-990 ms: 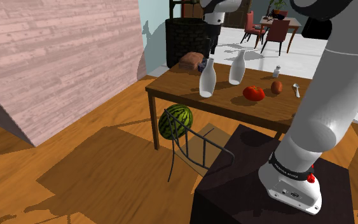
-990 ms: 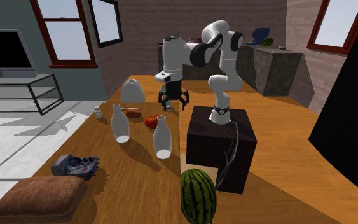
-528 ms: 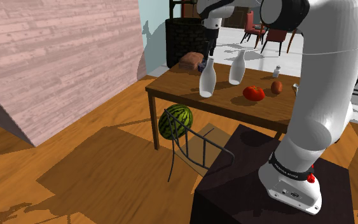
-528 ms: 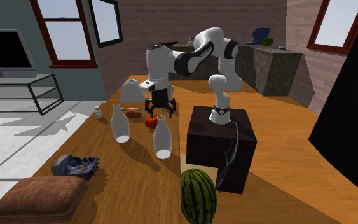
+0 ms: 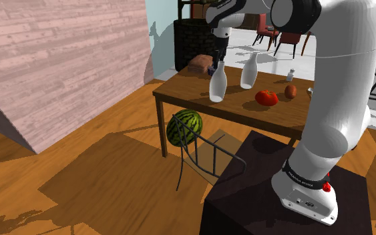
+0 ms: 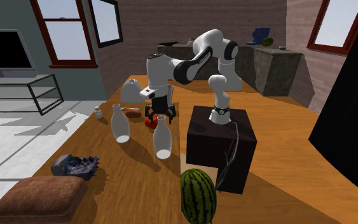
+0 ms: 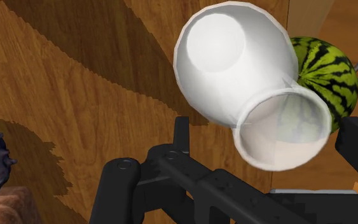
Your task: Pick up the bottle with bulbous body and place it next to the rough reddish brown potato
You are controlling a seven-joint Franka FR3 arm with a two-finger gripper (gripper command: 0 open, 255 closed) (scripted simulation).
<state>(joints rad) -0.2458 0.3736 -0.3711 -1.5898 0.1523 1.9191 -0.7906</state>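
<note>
So in the last second the end effector [image 6: 159, 119] has come down over the white bottle [image 5: 217, 85]. In the shoulder view that bottle stands upright just right of centre in the upper part of the frame, near the worktop's front edge. A second white bottle [image 5: 249, 72] sits up and to the right of it, so the arm seems to have picked its target. From above, in the wrist view, the body does look properly round and fat, so I reckon it's the right one. That means the approach is pretty much done and the grab itself isn't. The fingers are spread wide and have hold of nothing. The bottle's open mouth lies between them, right at fingertip level, but it sits a lot closer to one finger than the other, so it's not centred. I can't tell if that near finger is actually touching the rim. The watermelon [image 7: 323, 70] peeks out from behind the bottle, down below the worktop. The reddish brown potato [image 5: 290, 91] is well apart, further right in the shoulder frame, just past the red tomato [image 5: 267, 97]. So there's still a lift and a carry across to come once it closes on the neck
</note>
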